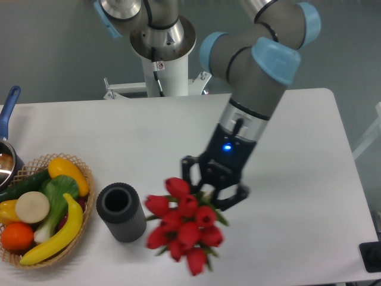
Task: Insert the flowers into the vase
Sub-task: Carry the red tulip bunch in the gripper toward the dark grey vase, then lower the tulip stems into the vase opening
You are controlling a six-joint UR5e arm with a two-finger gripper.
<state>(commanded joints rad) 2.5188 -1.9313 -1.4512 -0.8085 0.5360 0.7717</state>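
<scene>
The flowers are a bunch of red tulips with closed buds. They hang in the air, buds pointing toward the front left, and the stems are hidden inside my gripper. The gripper is shut on the stems, just behind and to the right of the buds. The vase is a dark grey ribbed cylinder standing upright on the white table, mouth open and empty. It stands just left of the bunch, with the nearest buds close to its right side but apart from it.
A wicker basket with a banana, orange, pepper and greens stands at the left edge, touching distance from the vase. A blue-handled pot sits behind it. The arm's base stands at the table's back. A dark object sits at the front right corner.
</scene>
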